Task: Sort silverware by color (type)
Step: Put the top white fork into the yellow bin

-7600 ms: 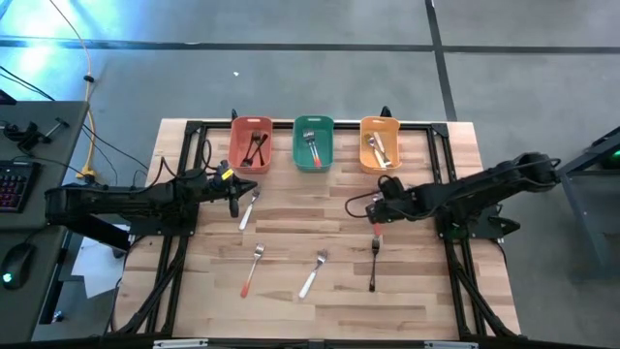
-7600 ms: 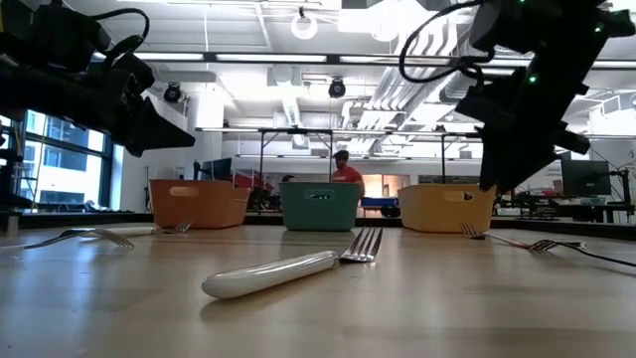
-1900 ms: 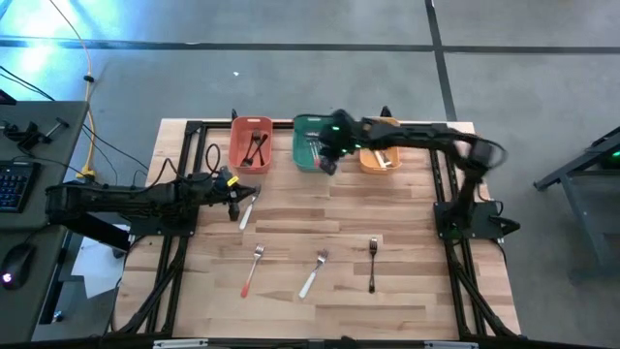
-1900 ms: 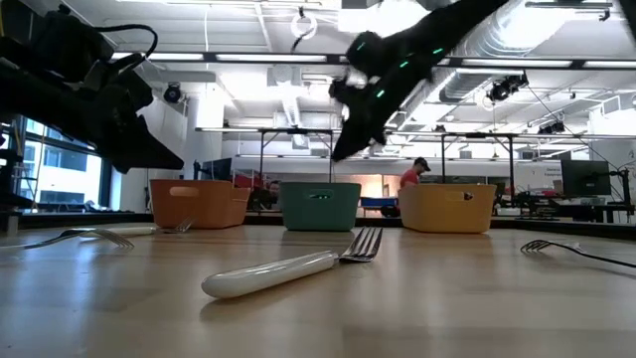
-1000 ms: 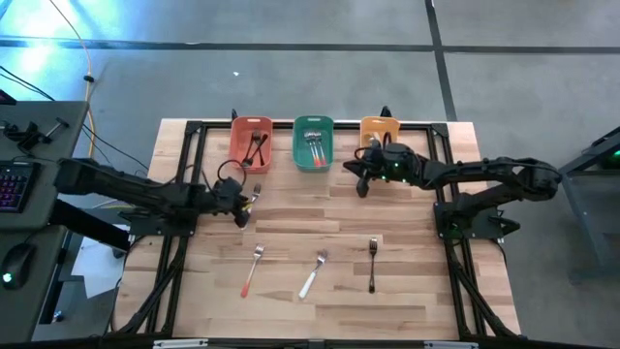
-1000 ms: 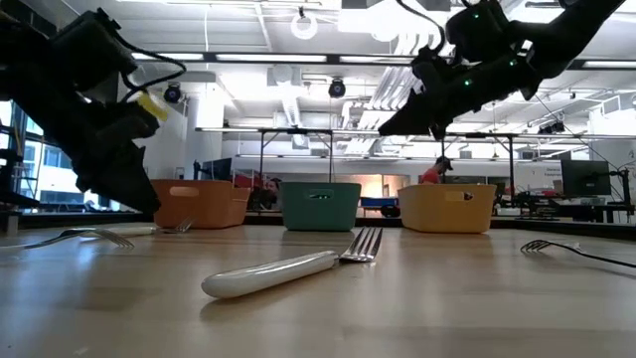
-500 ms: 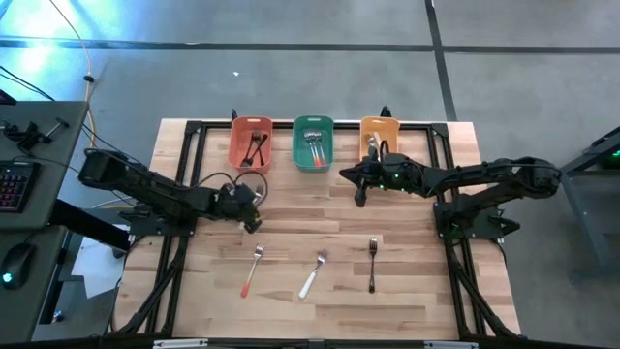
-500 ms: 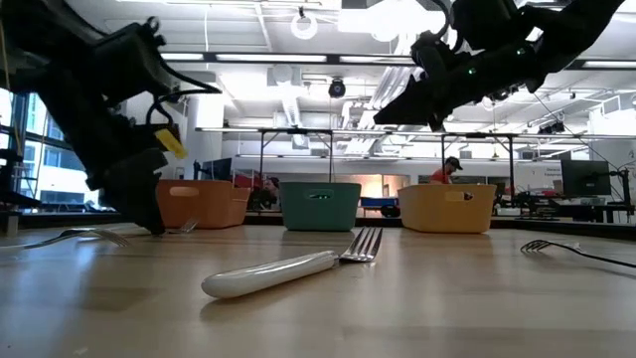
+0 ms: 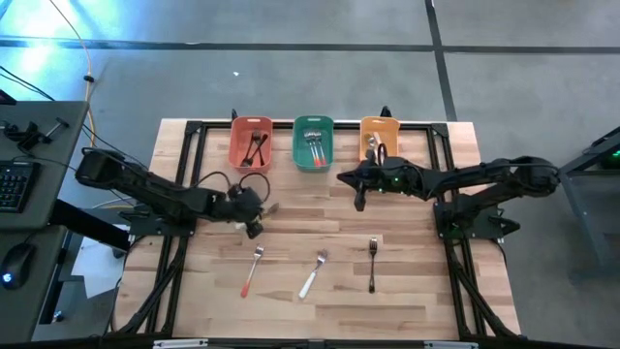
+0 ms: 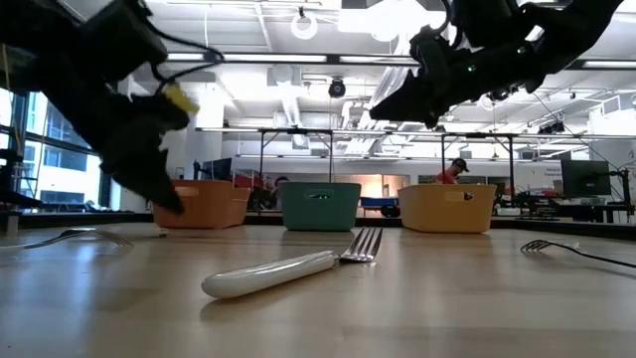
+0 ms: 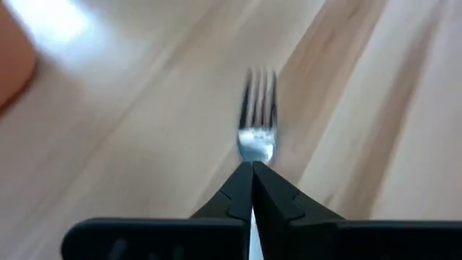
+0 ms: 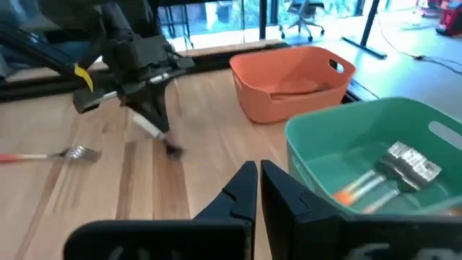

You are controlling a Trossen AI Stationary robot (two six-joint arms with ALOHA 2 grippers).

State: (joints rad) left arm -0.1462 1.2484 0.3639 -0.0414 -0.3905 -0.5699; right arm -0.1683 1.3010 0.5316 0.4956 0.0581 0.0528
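My left gripper (image 9: 255,226) is shut on a white-handled fork (image 11: 258,108) at the left middle of the table. The fork's silver head (image 9: 269,208) sticks out past the fingers toward the right. My right gripper (image 9: 359,201) hangs shut and empty above the table, just in front of the green bin (image 9: 313,142). On the near half of the table lie a red-handled fork (image 9: 252,271), another white-handled fork (image 9: 312,276) and a black-handled fork (image 9: 372,264). The red bin (image 9: 251,143), the green bin and the orange bin (image 9: 379,143) hold more silverware. My left gripper pinches the fork between its two fingers (image 11: 231,195) at the top of the handle, just behind the head (image 11: 255,153). The fingers slant down from the table's left and lie in line with the fork. Whether the fork is on the table I cannot tell.
The three bins stand in a row along the far edge. A black frame (image 9: 194,128) borders the table top. Bare wood lies between the bins and the three loose forks. A person (image 10: 458,169) shows in the room behind.
My left gripper has moved toward the table's right and near edges, down onto the white-handled fork, and has taken hold of it. The fork's head has swung toward the right. My right gripper has drifted a little toward the left and far edges, staying shut.
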